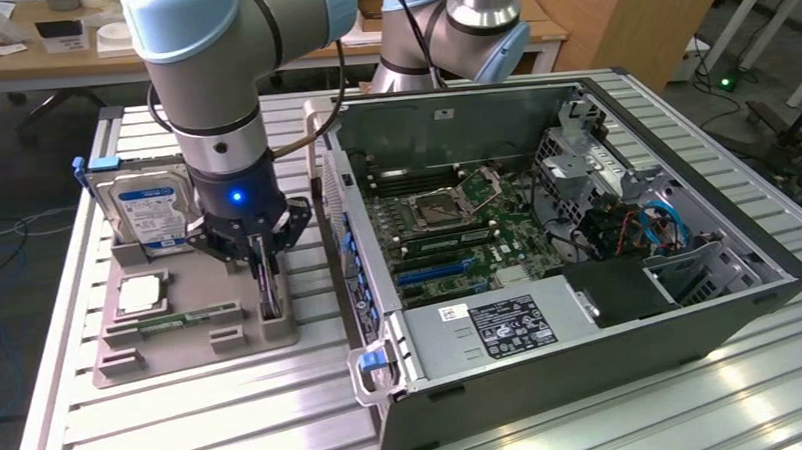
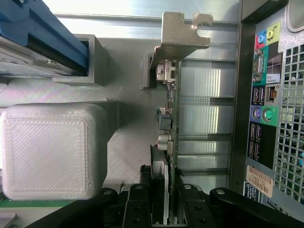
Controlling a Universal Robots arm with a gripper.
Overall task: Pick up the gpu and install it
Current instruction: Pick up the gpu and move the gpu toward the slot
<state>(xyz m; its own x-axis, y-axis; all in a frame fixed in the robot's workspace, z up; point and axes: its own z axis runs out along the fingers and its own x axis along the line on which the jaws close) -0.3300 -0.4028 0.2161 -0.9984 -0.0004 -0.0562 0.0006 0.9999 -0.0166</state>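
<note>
At the exterior view's left, in a slot of the grey plastic holder tray [image 1: 178, 348], stands on edge: thin green gpu [image 2: 170, 118] with pale metal bracket, not yet lifted. Straddled by the black gripper [image 2: 165, 192]; clamped or not, cannot tell. Rightward, open dark computer case [image 1: 554, 390]; installing not begun.

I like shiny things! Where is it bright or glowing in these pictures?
Exterior view: glare streaks the table at that view's right, and a blue light glows on the arm. Wrist view: the table past the gpu glares white.
</note>
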